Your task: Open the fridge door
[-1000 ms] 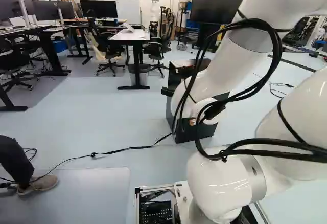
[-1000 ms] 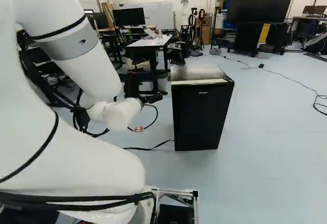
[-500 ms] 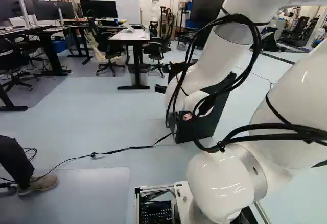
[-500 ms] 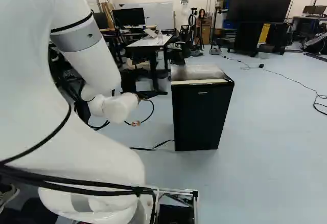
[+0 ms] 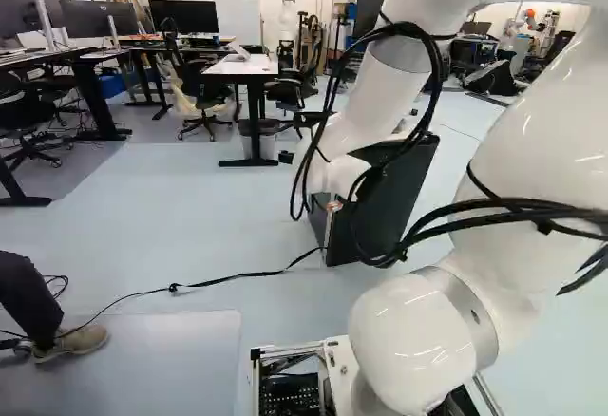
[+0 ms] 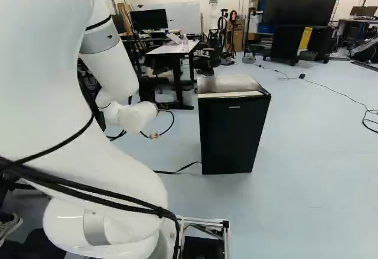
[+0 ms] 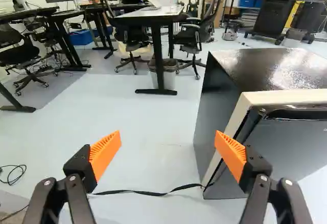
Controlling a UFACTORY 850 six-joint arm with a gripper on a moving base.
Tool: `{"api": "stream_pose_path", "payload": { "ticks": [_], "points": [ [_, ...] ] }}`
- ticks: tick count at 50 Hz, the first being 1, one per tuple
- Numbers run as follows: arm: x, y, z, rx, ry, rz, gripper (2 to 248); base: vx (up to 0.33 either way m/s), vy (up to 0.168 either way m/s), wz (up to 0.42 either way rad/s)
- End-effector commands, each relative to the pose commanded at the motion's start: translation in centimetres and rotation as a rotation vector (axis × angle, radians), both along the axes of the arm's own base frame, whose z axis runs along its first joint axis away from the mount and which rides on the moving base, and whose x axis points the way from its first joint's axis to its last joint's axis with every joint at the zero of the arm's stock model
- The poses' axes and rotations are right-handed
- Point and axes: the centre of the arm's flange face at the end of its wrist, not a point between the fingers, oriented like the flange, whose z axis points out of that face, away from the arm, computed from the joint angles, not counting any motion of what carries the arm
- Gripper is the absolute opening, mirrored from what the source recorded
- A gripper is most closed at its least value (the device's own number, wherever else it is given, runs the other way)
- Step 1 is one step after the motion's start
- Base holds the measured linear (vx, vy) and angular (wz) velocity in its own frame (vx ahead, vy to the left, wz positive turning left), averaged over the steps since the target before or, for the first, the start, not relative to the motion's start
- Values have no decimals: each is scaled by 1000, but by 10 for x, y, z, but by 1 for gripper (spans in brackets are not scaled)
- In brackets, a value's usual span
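"What's new?"
"The arm (image 5: 366, 112) swung left, taking its fingers (image 5: 286, 158) along. The fridge (image 6: 233, 132) stayed put, just ahead of them, door shut."
"And the fingers (image 7: 106, 154)?"
"Wide apart. One hides a bit of the fridge's edge."
"What's hard to see?"
"In the left base view, the arm blocks some fridge. The wrist view cuts it off. A black cord (image 5: 247, 274) lies nearby."

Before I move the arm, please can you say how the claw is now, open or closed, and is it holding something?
Claw: wide open, holding nothing.
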Motion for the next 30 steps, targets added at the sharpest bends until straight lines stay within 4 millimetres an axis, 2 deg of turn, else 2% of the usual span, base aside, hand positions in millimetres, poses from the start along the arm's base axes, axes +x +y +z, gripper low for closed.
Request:
{"api": "stream_pose_path", "payload": {
  "ticks": [30],
  "points": [
    [24, 10, -1, 63, 11, -135, 247, 0, 0, 0]
  ]
}}
